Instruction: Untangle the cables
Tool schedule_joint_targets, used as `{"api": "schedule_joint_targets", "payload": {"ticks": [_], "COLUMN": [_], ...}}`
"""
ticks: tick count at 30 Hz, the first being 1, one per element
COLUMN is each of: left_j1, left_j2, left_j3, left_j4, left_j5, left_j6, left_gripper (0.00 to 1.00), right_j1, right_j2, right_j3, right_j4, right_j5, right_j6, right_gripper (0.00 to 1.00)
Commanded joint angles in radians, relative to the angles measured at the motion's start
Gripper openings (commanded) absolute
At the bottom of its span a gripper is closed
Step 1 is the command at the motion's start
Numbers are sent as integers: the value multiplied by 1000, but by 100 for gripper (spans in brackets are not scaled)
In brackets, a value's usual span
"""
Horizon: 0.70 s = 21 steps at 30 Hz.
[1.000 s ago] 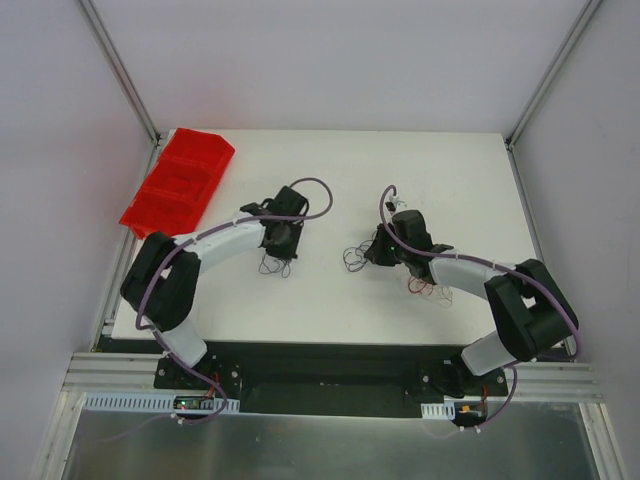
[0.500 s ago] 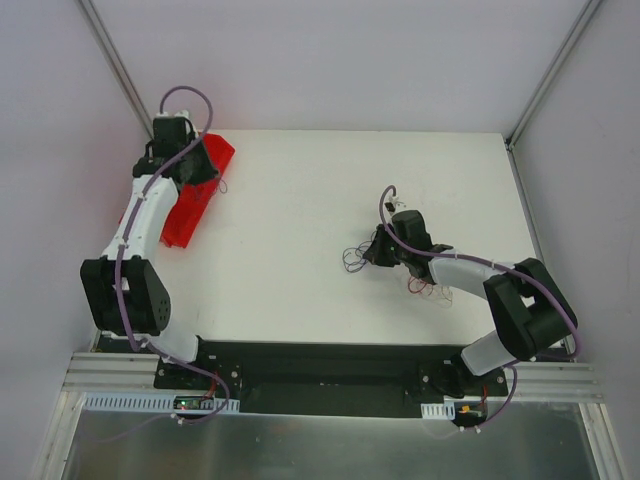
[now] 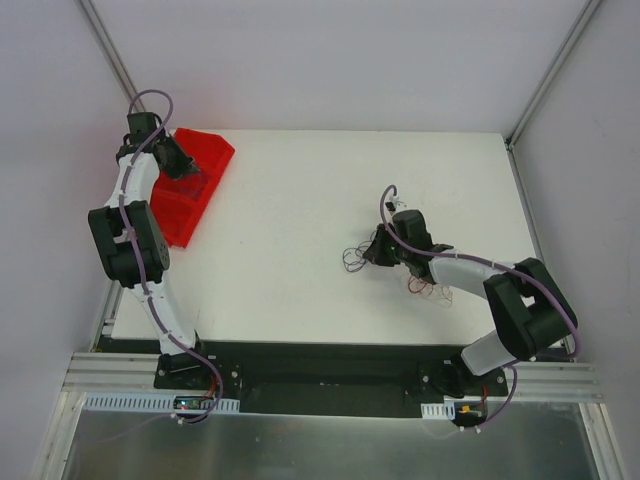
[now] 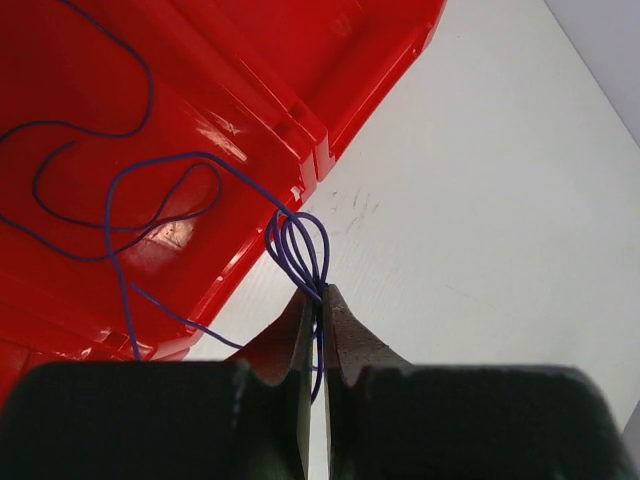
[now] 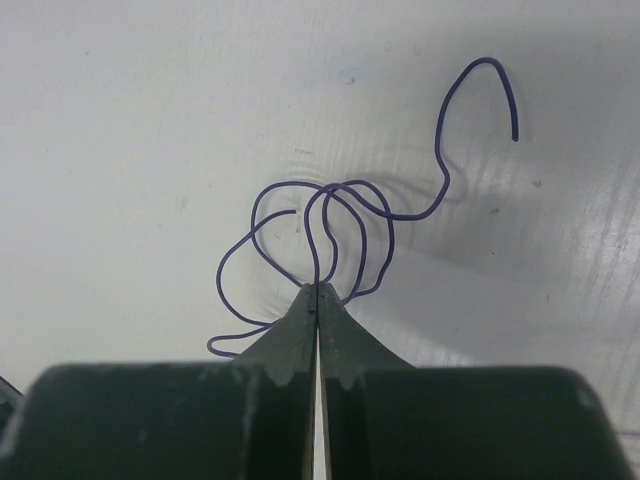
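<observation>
Only the left wrist view showed the left gripper pinching a looped purple cable just beside the red bin's edge, at upper left in the top view. The right wrist view showed the right gripper pressed shut on a second purple cable mid-table. The top view alone caught red cables beside that arm. A second earlier the left gripper hung mid-table, while the right had stayed put.

Left arm & right arm: white link shells w/ chunky black joint housings, mauve cable looped along each; black bases bolted on black base plate. Left pincer, right pincer: matte black blocks, tapered scuffed fingers.
</observation>
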Motion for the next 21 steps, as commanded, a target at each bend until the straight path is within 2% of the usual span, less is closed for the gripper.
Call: {"api": "schedule_joint_targets", "payload": {"ticks": [1, 3, 5, 7, 13, 14, 18, 21], "left_j1": [5, 8, 11, 21, 44, 44, 34, -4], "left_j2": [-2, -25, -45, -42, -117, -137, -252, -369], "left_j3": [41, 15, -2, 11, -3, -20, -124, -309], "left_j4": [30, 30, 36, 40, 28, 31, 54, 118], "left_j5": [-28, -66, -105, -94, -59, -47, 19, 70], "left_j6": [-29, -25, -17, 6, -25, -28, -25, -16], "left_gripper": [0, 1, 15, 18, 59, 62, 62, 62], "right_j1": [-6, -9, -7, -7, -7, -9, -9, -9], "right_j2": [13, 14, 16, 16, 10, 7, 5, 1], "right_j3": [7, 7, 7, 6, 4, 1, 1, 6], "right_j4": [33, 36, 37, 42, 42, 42, 43, 45], "right_j5": [-15, -16, -21, -26, -21, -20, -21, -35], "right_j6": [9, 10, 14, 15, 14, 12, 10, 4], "right_gripper": [0, 0, 0, 0, 0, 0, 0, 0]}}
